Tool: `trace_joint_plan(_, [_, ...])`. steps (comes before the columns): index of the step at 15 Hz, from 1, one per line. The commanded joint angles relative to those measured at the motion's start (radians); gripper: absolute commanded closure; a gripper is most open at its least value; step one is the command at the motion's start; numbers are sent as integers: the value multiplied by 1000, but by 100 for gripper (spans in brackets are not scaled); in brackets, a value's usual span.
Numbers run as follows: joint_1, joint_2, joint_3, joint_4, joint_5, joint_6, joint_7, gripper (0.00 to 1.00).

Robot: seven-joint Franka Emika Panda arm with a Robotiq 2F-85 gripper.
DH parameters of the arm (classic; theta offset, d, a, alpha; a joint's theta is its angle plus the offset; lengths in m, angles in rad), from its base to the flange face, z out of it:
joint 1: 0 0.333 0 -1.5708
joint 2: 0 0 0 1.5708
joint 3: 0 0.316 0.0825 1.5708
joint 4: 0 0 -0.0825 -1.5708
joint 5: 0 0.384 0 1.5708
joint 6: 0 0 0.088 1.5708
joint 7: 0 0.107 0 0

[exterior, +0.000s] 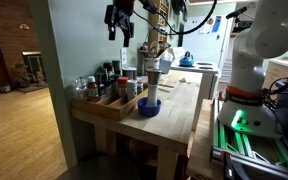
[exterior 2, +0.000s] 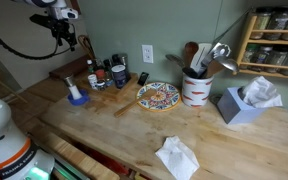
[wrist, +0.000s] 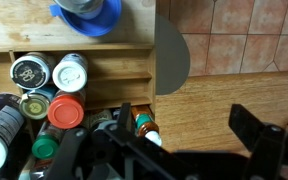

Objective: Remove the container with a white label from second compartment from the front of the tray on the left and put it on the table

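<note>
The light-wood tray (exterior: 109, 105) lies along one side of the table (exterior: 179, 115), full of jars and bottles. In the wrist view the tray (wrist: 114, 48) shows one partly empty compartment beside the blue bowl (wrist: 87, 12). The compartment after it holds a red-lidded jar (wrist: 70, 72) and a gold-lidded jar (wrist: 30, 72). From above I cannot tell which one has a white label. My gripper (wrist: 189, 125) is open and empty. It hangs well above the tray in both exterior views (exterior: 121, 22) (exterior 2: 64, 35).
The blue bowl (exterior: 149, 106) with a tall white container in it stands beside the tray. A patterned plate (exterior 2: 158, 95), a white utensil crock (exterior 2: 196, 88), a tissue box (exterior 2: 246, 102) and a crumpled cloth (exterior 2: 177, 155) are on the table (exterior 2: 134, 135). A small orange bottle (wrist: 144, 128) lies at the tray's edge.
</note>
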Motion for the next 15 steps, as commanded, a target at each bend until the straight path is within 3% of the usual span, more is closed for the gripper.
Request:
trace_joint_plan(1, [-10, 15, 8, 10, -8, 26, -8, 0])
trace_joint_plan(5, [-17, 79, 12, 57, -32, 49, 13, 0])
trace_joint_plan(12, [-52, 195, 17, 113, -224, 100, 227, 0])
trace_joint_plan(15, [-49, 236, 8, 132, -250, 87, 275, 0])
